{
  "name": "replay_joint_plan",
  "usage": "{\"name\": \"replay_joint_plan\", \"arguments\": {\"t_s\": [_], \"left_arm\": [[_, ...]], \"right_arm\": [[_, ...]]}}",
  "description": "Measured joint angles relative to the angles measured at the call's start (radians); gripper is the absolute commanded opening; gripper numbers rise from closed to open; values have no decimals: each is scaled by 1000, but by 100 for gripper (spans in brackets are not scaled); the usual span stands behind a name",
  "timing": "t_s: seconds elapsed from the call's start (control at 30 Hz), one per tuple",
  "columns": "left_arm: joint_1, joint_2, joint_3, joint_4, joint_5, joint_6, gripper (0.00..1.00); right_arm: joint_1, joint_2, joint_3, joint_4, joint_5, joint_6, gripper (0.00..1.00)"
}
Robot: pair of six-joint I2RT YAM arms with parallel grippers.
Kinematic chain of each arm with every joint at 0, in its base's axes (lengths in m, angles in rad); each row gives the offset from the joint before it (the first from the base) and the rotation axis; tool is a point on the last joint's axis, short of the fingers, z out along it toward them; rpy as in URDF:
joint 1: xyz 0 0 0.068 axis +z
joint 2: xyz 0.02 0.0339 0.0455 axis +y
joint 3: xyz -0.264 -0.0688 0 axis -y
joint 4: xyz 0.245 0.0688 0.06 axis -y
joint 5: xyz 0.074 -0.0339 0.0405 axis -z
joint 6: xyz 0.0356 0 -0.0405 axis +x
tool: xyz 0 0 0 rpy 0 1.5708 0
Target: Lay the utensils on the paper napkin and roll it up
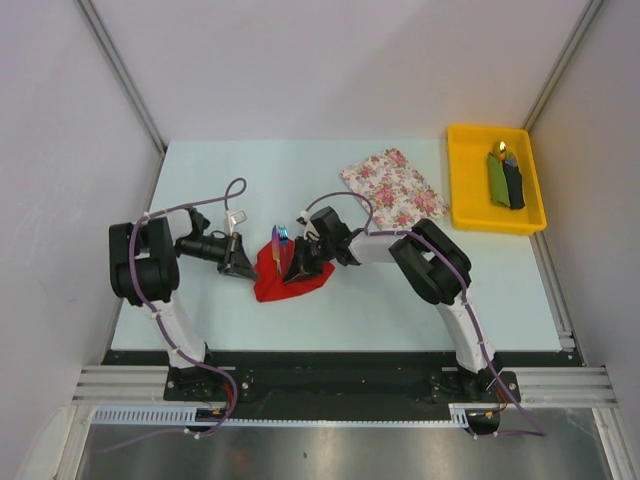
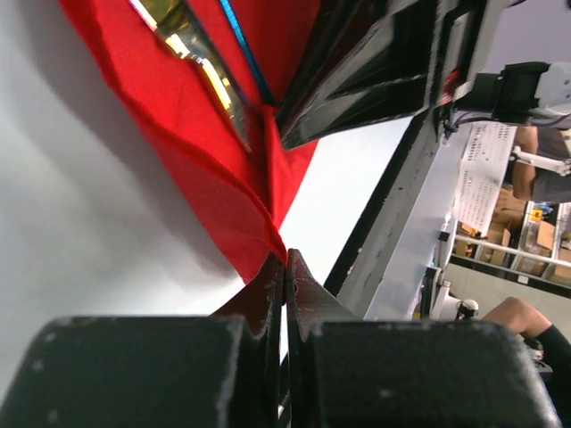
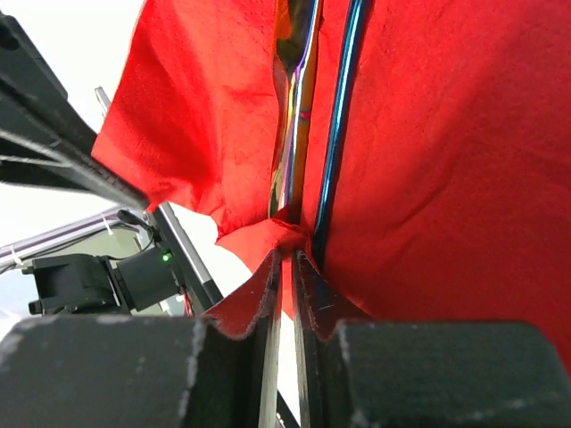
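Napkin (image 1: 285,285): red, crumpled, at the middle of the top view, drawn up into folds between both grippers.
Utensils (image 1: 280,238): lodged in the napkin's crease, with tips poking out toward the top of frame.
Long axis: seen near-vertical in the right wrist view, straight ahead of the fingertips.
Right gripper (image 3: 287,267): nearly closed, with a napkin fold pinched at the utensils' near end.
Left gripper (image 2: 285,267): clamped on a napkin corner; the utensils are seen at upper left of its view.
Judgement: the left-held corner would likely be carried over that axis.

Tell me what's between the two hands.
The bunched napkin with the utensils inside, seen from the top view; left hand and right hand each pinch it.
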Motion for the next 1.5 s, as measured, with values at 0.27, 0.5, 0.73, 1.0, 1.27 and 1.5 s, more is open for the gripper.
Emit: {"name": "replay_joint_plan", "arguments": {"t_s": [0.27,0.5,0.73,1.0,1.27,1.5], "left_arm": [[-64,-46,-10,106,36,-146,0],[-153,-148,-78,291,45,-332,0],[-231,-150,-93,439,44,-466,0],[-267,-146,-120,550,41,-542,0],[-267,-125,-148,618,18,-591,0],[-268,-122,-151,642,11,-602,0]], "right_arm": [[1,14,21,-5,8,-6,13],[1,21,31,-11,12,-8,13],[1,24,35,-17,13,-10,13],[-1,24,35,-17,11,-11,13],[-18,21,33,-17,0,-8,14],[-50,-21,2,-37,-5,-8,16]]}}
